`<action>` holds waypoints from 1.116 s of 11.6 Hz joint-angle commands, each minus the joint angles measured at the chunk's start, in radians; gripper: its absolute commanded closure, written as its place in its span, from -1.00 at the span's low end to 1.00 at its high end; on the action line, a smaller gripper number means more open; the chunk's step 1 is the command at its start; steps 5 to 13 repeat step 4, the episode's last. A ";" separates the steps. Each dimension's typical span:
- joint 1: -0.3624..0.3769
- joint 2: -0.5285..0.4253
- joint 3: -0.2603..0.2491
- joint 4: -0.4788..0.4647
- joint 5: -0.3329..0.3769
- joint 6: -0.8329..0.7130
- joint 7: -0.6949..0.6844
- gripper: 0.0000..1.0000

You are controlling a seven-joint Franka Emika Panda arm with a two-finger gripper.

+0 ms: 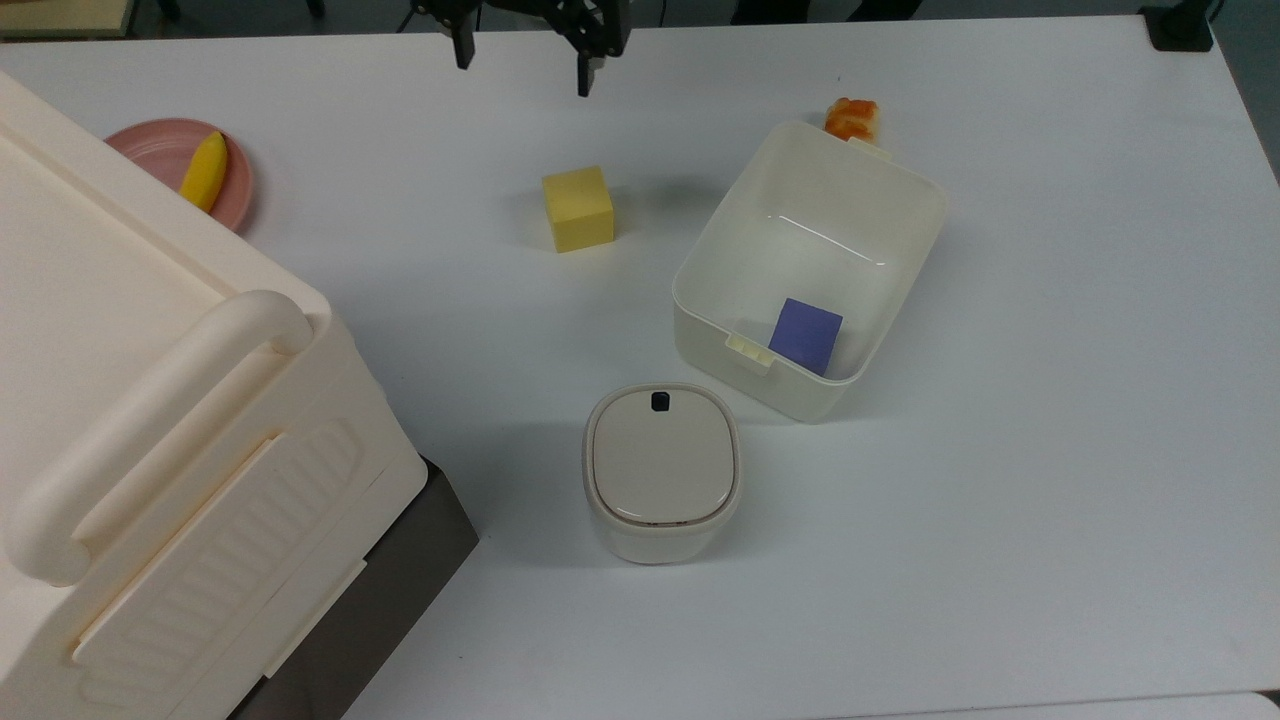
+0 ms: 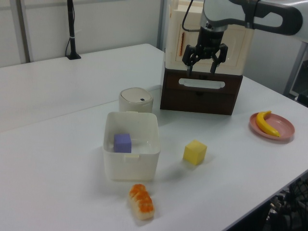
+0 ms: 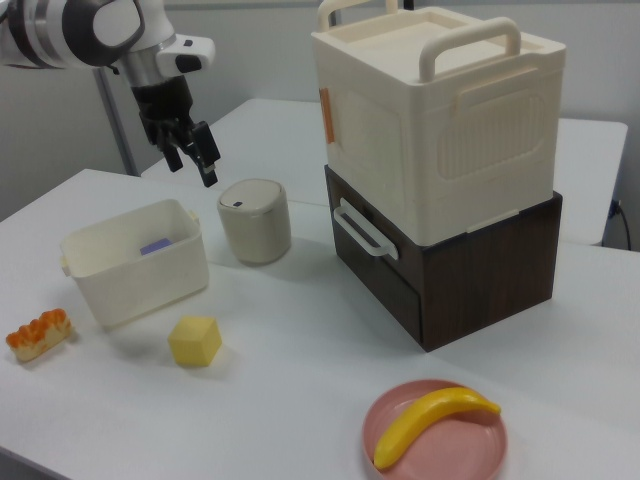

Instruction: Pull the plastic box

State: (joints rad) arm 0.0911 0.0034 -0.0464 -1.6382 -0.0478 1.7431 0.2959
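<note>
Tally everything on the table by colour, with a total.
Cream: 3, box, lidded container, chest
Yellow: 2, cube, banana
Purple: 1, block
Pink: 1, plate
Orange: 1, sushi
Brown: 1, drawer unit
Total: 9

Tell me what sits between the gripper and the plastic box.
Nothing: in the top view, bare table separates the gripper from the plastic box.
</note>
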 commanded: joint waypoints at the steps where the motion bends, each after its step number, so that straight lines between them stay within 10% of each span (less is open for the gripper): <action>1: 0.035 -0.011 -0.027 -0.028 0.023 0.029 -0.031 -1.00; 13: 0.032 -0.011 -0.029 -0.028 0.031 0.029 -0.040 -1.00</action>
